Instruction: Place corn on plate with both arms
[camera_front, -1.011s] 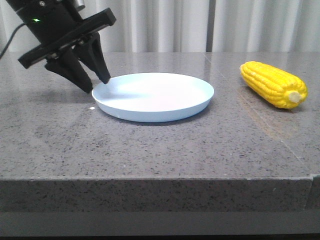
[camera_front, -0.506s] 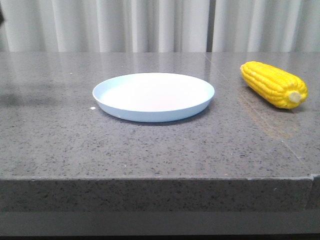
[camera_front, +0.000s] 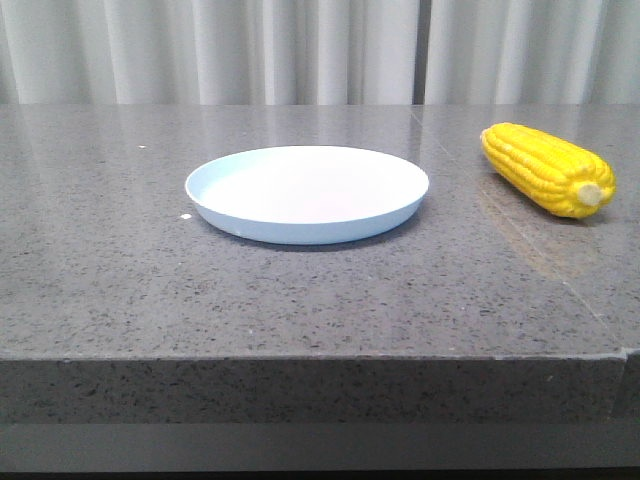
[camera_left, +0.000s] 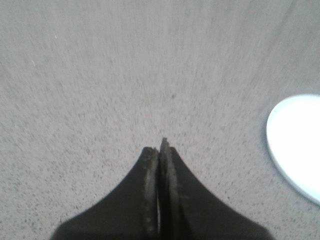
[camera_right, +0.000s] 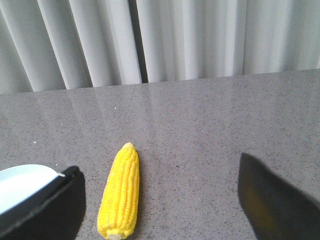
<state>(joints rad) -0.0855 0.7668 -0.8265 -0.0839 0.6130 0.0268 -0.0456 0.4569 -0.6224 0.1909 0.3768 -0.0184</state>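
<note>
- The corn (camera_front: 546, 168) lies on its side on the grey counter (camera_front: 300, 290), well apart from the plate (camera_front: 307, 192) and not touching it. In the right wrist view it (camera_right: 120, 191) sits ahead of the right pincer (camera_right: 160, 200), nearer the finger on the plate's side than the other one, with its pale stub end pointing back toward the pincer.
- The right pincer stands wide apart and holds nothing; the cob lies lengthwise between its two fingers.
- The left pincer (camera_left: 159, 160) is pressed together, empty, over bare counter, with the plate's rim (camera_left: 295, 145) off to one side of it (this view is smeared, so fine detail is lost).
- Handling, as a judgement: the cob looks stiff and light, but round and glossy, so it may roll or slip. A hold across the thick middle, pads square on the kernel rows, seems safer than one on the tapering tip.
- The plate is shallow with a low rim, so a dropped cob could roll out; lay it down low.
- Nothing stands between corn and plate; behind the counter hangs a pale curtain (camera_front: 300, 50).
</note>
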